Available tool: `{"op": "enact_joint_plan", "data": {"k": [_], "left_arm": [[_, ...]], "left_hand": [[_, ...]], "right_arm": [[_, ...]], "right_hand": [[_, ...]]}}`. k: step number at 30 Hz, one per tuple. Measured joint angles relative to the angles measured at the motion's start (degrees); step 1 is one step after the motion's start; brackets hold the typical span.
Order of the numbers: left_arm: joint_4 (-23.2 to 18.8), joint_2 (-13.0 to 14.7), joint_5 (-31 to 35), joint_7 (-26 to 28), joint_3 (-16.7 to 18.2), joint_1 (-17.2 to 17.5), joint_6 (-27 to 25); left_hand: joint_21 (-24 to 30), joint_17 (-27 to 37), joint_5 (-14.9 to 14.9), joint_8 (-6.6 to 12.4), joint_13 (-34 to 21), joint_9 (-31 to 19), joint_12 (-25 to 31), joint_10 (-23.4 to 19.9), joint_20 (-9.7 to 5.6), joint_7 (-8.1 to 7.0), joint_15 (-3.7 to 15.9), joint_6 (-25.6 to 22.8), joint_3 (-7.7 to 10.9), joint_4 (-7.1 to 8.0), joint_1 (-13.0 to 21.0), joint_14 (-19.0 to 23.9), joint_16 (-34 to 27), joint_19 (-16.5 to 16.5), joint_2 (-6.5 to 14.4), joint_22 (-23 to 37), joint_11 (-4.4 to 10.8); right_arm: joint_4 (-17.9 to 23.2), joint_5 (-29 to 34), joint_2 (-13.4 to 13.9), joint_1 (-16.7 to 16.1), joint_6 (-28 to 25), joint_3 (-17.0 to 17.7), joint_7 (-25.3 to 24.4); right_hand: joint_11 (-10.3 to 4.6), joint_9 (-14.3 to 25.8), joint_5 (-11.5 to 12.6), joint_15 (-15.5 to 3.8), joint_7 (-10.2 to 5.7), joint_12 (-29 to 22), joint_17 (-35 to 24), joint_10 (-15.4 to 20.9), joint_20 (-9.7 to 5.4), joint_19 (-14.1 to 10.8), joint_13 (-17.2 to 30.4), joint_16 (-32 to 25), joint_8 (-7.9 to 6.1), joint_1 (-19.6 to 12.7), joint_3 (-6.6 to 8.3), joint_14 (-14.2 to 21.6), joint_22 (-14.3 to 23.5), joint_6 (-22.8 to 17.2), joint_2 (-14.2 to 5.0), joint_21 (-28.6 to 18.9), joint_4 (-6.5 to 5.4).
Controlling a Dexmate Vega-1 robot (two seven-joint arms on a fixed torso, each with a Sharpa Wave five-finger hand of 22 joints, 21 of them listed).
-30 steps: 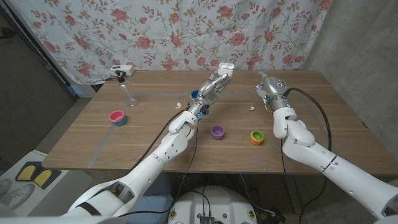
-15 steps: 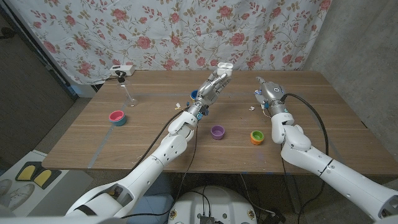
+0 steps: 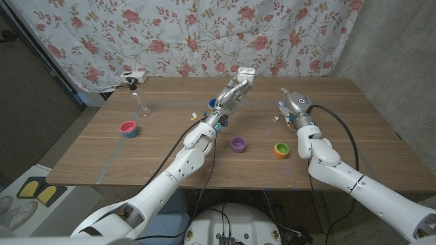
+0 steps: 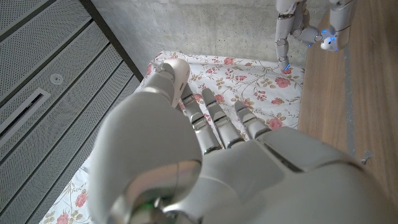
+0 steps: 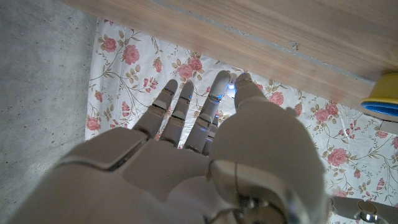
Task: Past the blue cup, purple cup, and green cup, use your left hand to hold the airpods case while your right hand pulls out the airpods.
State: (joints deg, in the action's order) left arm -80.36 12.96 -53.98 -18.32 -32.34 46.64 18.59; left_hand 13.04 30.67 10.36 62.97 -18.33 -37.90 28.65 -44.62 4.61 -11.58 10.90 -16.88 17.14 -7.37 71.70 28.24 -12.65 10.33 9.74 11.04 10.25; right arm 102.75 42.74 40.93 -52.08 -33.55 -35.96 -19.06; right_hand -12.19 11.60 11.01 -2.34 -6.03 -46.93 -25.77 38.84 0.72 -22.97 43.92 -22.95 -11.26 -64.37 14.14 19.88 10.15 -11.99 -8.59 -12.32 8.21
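My left hand [image 3: 234, 90] is raised over the far middle of the table and grips the white airpods case [image 3: 246, 71] at its fingertips. My right hand [image 3: 291, 102] hovers to the right of it, fingers stretched out [image 5: 186, 115] with nothing in them; it also shows in the left wrist view as the right hand [image 4: 297, 25]. A small white piece [image 3: 276, 118], likely an airpod, lies on the table just left of the right hand. The blue cup [image 3: 212, 103] is half hidden behind my left arm. The purple cup [image 3: 238, 143] and green cup [image 3: 281, 149] stand nearer.
A pink cup [image 3: 127, 127] stands at the left. A thin stand [image 3: 141, 103] with a white box [image 3: 134, 76] behind it is at the far left. A tiny white scrap [image 3: 197, 114] lies by my left forearm. A floral cloth [image 3: 204, 34] hangs behind the table.
My right hand has come down slightly, closer to the small white piece. The left hand and the case have stayed in place.
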Motion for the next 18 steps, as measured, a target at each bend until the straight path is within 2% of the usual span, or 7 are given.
{"op": "enact_joint_plan", "data": {"k": [18], "left_arm": [[-1.1,0.7,-0.05,0.33,0.08,0.59,0.18]], "left_hand": [[0.0,-0.01,-0.01,0.2,0.0,0.1,0.01,0.0,0.0,0.01,0.0,0.01,-0.01,0.0,0.0,0.0,0.0,0.0,-0.03,0.0,0.01]], "right_arm": [[-2.43,-0.05,-0.82,0.8,0.96,-0.46,0.94]], "right_hand": [[0.0,-0.01,0.0,0.0,0.31,-0.06,-0.01,0.0,-0.22,-0.23,-0.15,0.32,0.0,0.0,-0.24,0.0,0.0,-0.31,0.0,0.17,-0.24]]}}
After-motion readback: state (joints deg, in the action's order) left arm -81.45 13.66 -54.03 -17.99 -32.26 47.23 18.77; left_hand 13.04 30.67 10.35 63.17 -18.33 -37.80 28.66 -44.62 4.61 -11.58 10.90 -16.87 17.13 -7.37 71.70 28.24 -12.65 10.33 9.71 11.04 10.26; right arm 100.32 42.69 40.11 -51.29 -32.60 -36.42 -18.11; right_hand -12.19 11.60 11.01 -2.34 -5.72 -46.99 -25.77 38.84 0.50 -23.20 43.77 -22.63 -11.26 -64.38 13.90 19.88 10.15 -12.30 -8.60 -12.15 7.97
